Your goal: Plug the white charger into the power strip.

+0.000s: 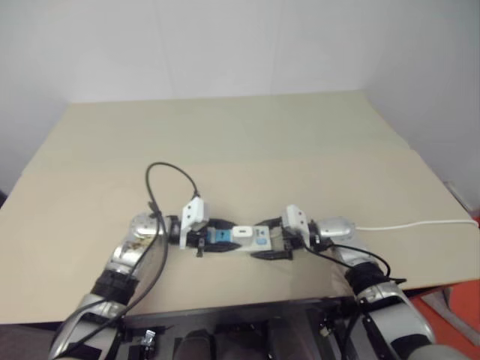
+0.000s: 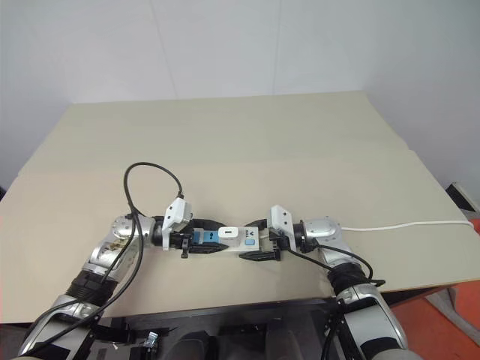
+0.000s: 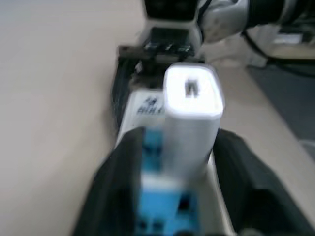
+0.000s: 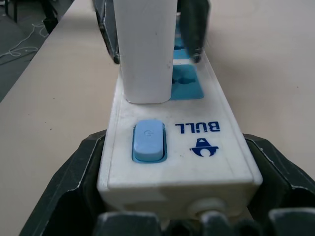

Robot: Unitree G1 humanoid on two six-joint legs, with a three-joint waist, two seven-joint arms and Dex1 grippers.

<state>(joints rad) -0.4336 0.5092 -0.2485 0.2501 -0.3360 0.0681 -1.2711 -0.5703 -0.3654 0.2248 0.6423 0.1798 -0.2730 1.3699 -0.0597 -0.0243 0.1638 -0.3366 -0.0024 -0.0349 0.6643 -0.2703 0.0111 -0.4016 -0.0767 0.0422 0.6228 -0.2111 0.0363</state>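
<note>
The power strip [image 1: 260,238] lies flat near the table's front edge, with its blue switch [image 4: 147,141] at the right end. The white charger [image 1: 241,232] stands upright in the socket beside the switch. My left gripper [image 1: 216,237] reaches in from the left, its black fingers [image 3: 115,191] standing either side of the charger [image 3: 189,113] with a gap on one side, open. My right gripper [image 1: 271,241] comes in from the right and is shut on the strip's switch end, a finger [image 4: 78,187] pressed against each long side.
The strip's thin white cord [image 1: 412,223] runs right to the table's edge. A black cable [image 1: 169,176] loops above my left wrist. The tan table [image 1: 225,135] stretches back to a white wall.
</note>
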